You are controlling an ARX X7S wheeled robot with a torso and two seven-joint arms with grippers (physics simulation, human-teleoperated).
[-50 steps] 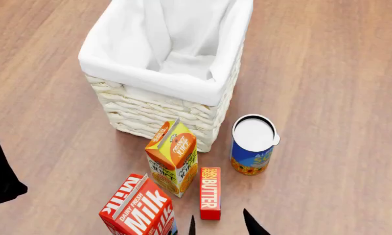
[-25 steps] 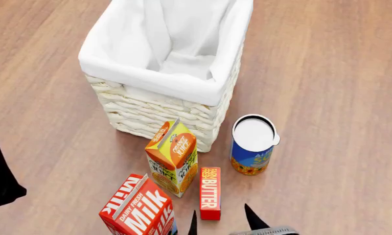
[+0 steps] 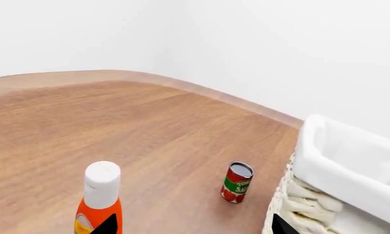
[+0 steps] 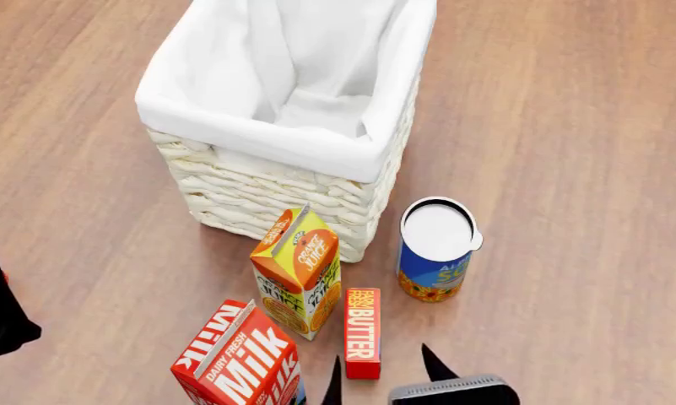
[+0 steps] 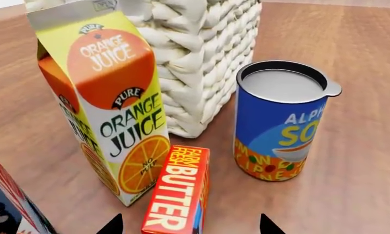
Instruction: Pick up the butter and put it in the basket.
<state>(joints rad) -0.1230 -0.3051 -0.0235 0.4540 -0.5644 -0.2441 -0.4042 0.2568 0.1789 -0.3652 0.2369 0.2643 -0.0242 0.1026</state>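
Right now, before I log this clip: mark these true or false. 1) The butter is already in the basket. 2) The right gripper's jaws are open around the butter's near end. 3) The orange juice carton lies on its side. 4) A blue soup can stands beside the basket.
1) False: the butter lies on the floor in front of the basket.
2) True: the right gripper is open, one fingertip on each side of the butter.
3) False: the orange juice carton stands upright.
4) True: the soup can stands upright by the basket's corner.
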